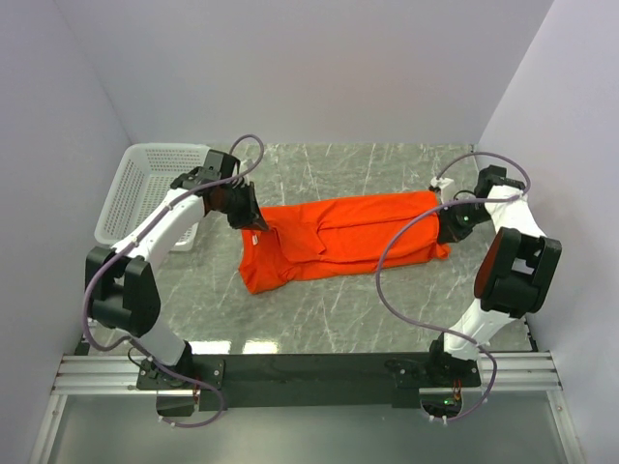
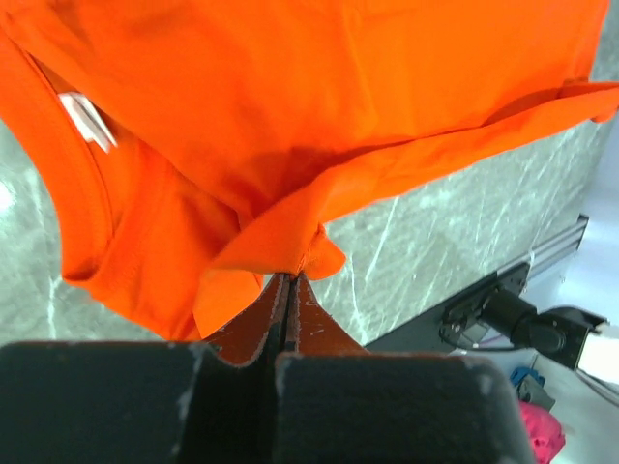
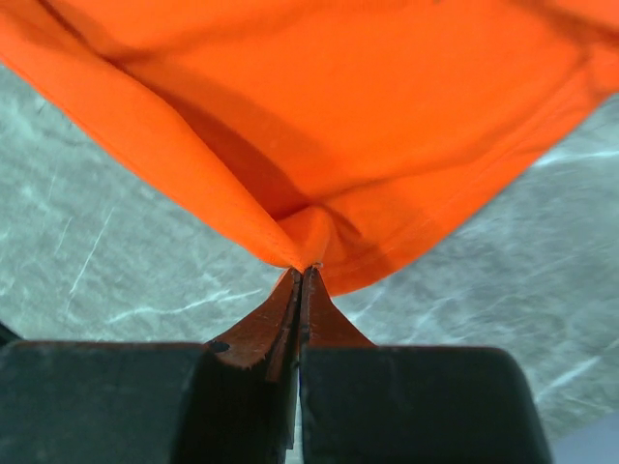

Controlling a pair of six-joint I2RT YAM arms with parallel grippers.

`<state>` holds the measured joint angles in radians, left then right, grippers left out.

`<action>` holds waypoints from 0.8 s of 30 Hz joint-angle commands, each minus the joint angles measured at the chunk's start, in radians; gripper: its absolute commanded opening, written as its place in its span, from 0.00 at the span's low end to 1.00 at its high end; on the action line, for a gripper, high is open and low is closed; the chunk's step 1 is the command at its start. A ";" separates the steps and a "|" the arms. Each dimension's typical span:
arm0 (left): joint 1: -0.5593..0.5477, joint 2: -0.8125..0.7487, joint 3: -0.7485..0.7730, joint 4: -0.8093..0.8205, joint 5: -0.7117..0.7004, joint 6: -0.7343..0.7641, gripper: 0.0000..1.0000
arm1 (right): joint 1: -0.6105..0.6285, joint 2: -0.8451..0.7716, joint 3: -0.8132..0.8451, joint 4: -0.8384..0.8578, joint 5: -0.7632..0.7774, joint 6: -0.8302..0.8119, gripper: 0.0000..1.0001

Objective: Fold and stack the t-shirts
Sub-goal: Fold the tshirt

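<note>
One bright orange-red t-shirt lies stretched across the marble table, partly folded lengthwise, neck end at the left. My left gripper is shut on the shirt's left end near the shoulder; in the left wrist view the jaws pinch a fold of cloth, and the white neck label shows at upper left. My right gripper is shut on the shirt's right end; in the right wrist view the jaws pinch a corner of the orange-red cloth, lifted a little off the table.
A white mesh basket stands at the table's back left, close behind my left arm. Grey walls close in the left, right and back. A black rail with the arm bases runs along the near edge.
</note>
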<state>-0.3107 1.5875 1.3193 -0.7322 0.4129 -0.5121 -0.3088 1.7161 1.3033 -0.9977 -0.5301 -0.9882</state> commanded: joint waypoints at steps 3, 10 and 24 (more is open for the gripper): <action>0.016 0.055 0.101 0.037 -0.020 0.021 0.01 | 0.022 0.054 0.076 0.025 -0.015 0.063 0.00; 0.022 0.137 0.224 0.039 -0.034 0.037 0.01 | 0.050 0.080 0.089 0.070 0.019 0.128 0.00; 0.059 0.261 0.296 0.037 -0.046 0.052 0.01 | 0.050 0.148 0.151 0.122 0.081 0.229 0.00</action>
<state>-0.2726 1.8362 1.5753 -0.7189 0.3832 -0.4828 -0.2604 1.8503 1.3994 -0.9062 -0.4732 -0.7959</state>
